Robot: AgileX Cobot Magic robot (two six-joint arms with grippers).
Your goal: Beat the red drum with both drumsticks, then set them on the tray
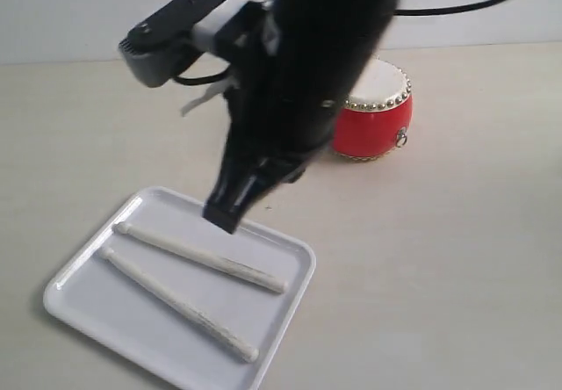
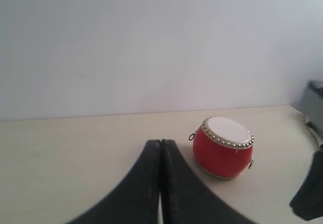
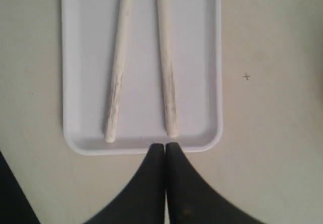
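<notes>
Two pale wooden drumsticks [image 1: 200,257] [image 1: 176,302] lie side by side, apart, on the white tray [image 1: 97,298] at the front left. The red drum [image 1: 376,113] stands upright on the table behind it, partly hidden by the black arm. My right gripper [image 1: 230,219] hangs shut and empty over the tray's far rim; its wrist view shows both drumsticks [image 3: 118,67] [image 3: 166,67] on the tray [image 3: 91,57] just past the shut tips [image 3: 165,146]. My left gripper [image 2: 160,142] is shut on nothing, with the drum [image 2: 223,152] a little beyond it; it does not show in the exterior view.
The beige table [image 1: 457,267] runs back to a pale wall. The right arm's grey camera housing [image 1: 176,34] and a black cable [image 1: 474,5] sit above the scene. Dark arm parts [image 2: 308,199] show beside the drum in the left wrist view.
</notes>
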